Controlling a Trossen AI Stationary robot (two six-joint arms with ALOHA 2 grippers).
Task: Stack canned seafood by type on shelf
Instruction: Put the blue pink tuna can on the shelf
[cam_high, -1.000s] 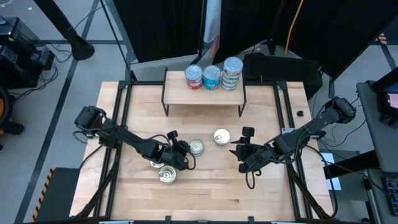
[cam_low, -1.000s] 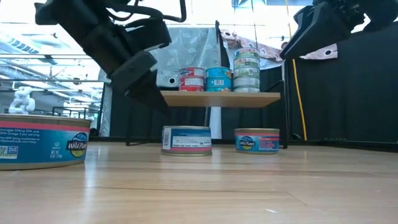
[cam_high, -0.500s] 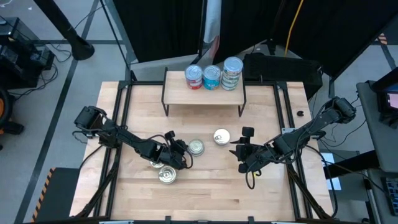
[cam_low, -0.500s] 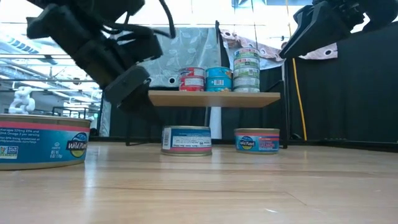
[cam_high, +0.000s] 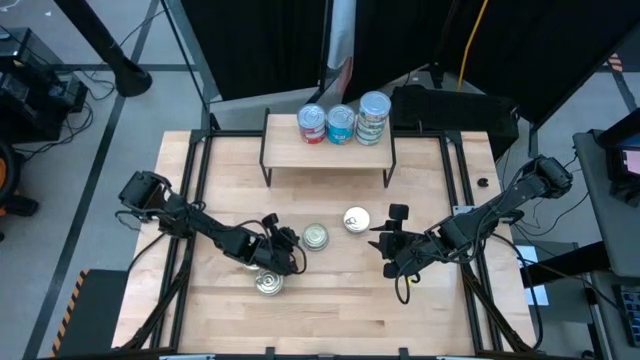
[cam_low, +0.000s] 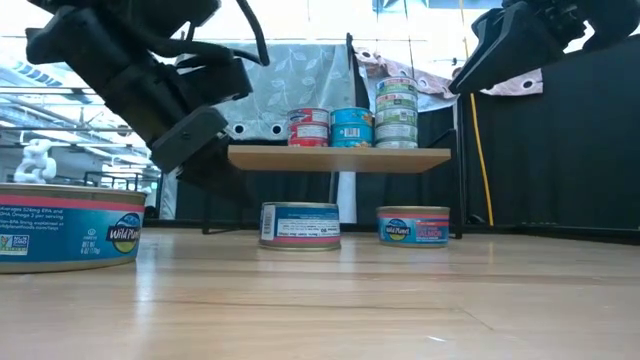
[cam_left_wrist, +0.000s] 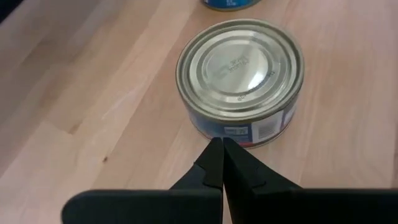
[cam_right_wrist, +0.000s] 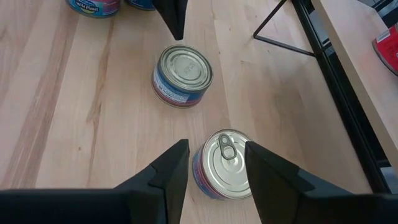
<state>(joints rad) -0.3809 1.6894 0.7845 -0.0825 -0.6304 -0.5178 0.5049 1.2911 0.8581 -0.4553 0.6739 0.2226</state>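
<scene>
Surface (cam_high: 340, 310): light wooden top, filling the middle of the high view.
Shelf (cam_high: 330, 152): low riser with a pale wood top and thin black legs, at upper centre of the high view.
Tins on shelf (cam_high: 343, 121): three short stacks side by side at the shelf's back edge; red-sided at left, blue in the middle, the tallest at right.
Loose tins: one plain-lidded tin (cam_high: 315, 237) at centre; one pull-tab tin (cam_high: 356, 219) just right of it and a little higher; one tin (cam_high: 268, 283) lower left of centre; another partly hidden under the left arm.
Left end effector (cam_high: 287, 240): clenched shut, holding nothing, its tips meeting just short of the plain-lidded tin's side in the left wrist view.
Right end effector (cam_right_wrist: 216, 163): fingers parted, hovering above the pull-tab tin, grasping nothing; right of centre in the high view.
</scene>
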